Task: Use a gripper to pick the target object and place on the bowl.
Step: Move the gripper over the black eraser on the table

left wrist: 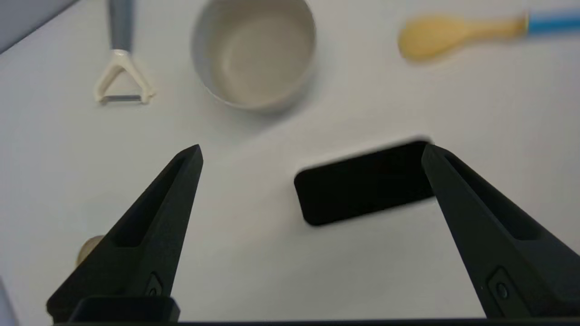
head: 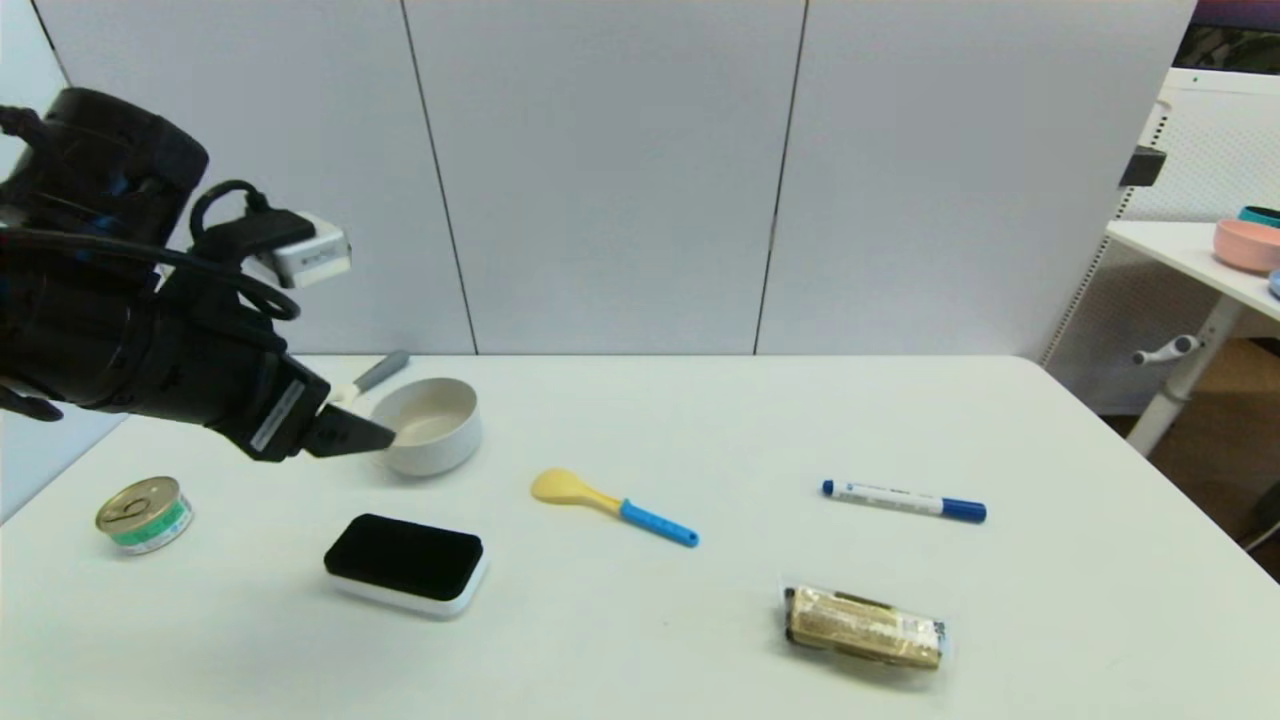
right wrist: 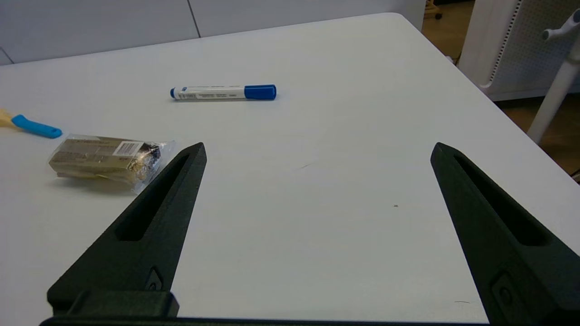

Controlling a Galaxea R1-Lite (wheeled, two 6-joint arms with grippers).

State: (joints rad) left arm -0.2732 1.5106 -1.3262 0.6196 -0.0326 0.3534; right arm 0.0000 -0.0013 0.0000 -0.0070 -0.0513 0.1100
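Note:
The target object [head: 405,562] is a flat block with a black top on a white base. It lies on the white table near the front left. It also shows in the left wrist view [left wrist: 362,183]. The off-white bowl [head: 430,424] stands behind it and shows empty in the left wrist view [left wrist: 253,52]. My left gripper [head: 375,437] hangs open and empty above the table, just left of the bowl and above and behind the block; in its own view [left wrist: 312,151] the block lies by one fingertip. My right gripper [right wrist: 317,151] is open and empty over bare table at the right, out of the head view.
A peeler [head: 370,380] lies behind the bowl. A small tin can [head: 145,514] sits at the far left. A yellow spoon with blue handle [head: 610,505], a blue marker [head: 903,500] and a wrapped snack bar [head: 865,627] lie to the right. A side table holds a pink bowl [head: 1247,244].

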